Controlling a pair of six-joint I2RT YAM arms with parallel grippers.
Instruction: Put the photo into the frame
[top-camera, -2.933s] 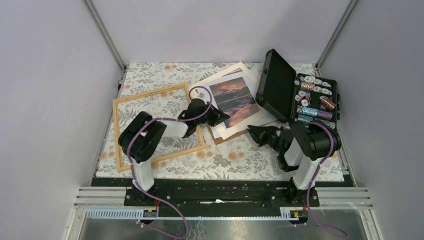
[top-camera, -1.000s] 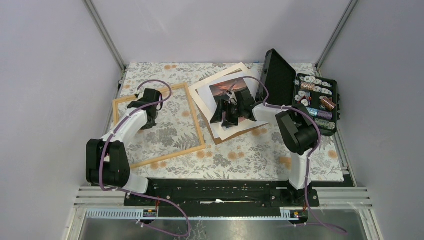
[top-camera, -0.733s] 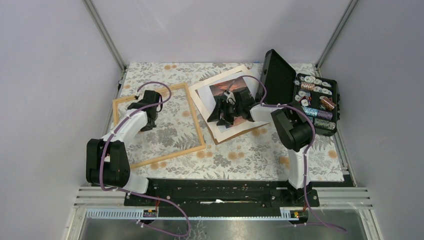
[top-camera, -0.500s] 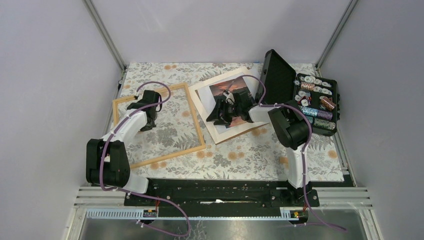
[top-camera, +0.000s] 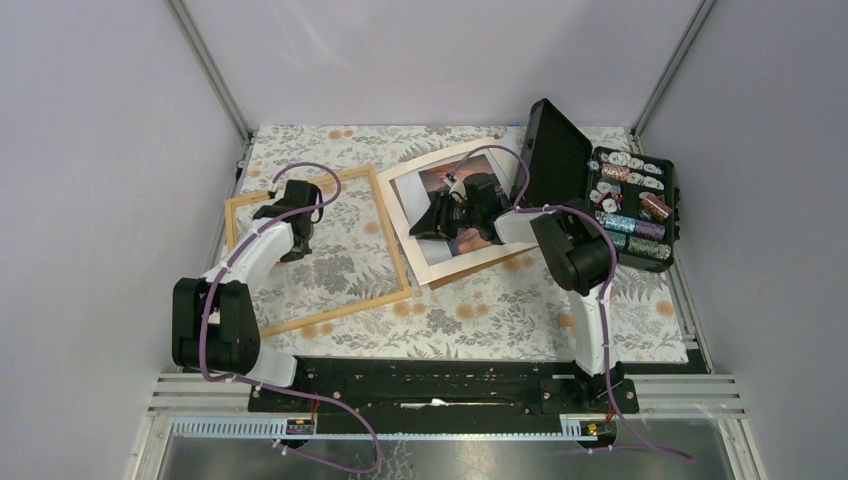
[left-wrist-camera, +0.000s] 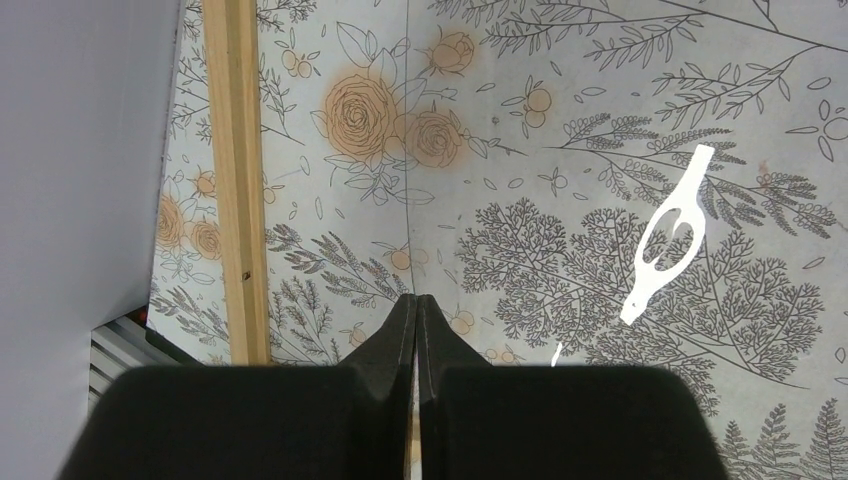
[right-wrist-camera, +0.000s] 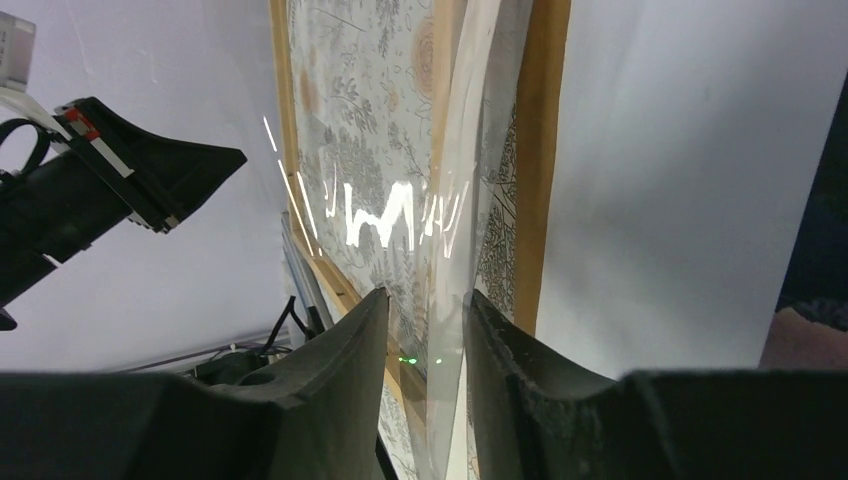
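The photo (top-camera: 445, 180), a sunset print with a white border, lies on a stack of sheets right of the frame (top-camera: 390, 240), a thin light-wood rectangle on the floral cloth. My right gripper (top-camera: 425, 226) lies low over the stack's left edge, covering much of the print. In the right wrist view its fingers (right-wrist-camera: 425, 295) stand apart, and the edge of a clear glossy sheet (right-wrist-camera: 445, 230) rises between them. Beside that sheet are a wooden strip (right-wrist-camera: 540, 150) and the white paper (right-wrist-camera: 680, 180). My left gripper (top-camera: 292, 210) is shut and empty (left-wrist-camera: 415, 300) inside the frame, near its left rail (left-wrist-camera: 235, 180).
An open black case (top-camera: 560, 170) full of small spools (top-camera: 630, 200) stands at the back right, close to the stack. A brown board edge (top-camera: 505, 262) shows under the stack. Grey walls close in on both sides. My left arm (right-wrist-camera: 100, 170) shows in the right wrist view.
My right gripper has slid left over the stack towards the frame, its jaws opening wider. The stack has shifted slightly left with it. The left arm has moved left.
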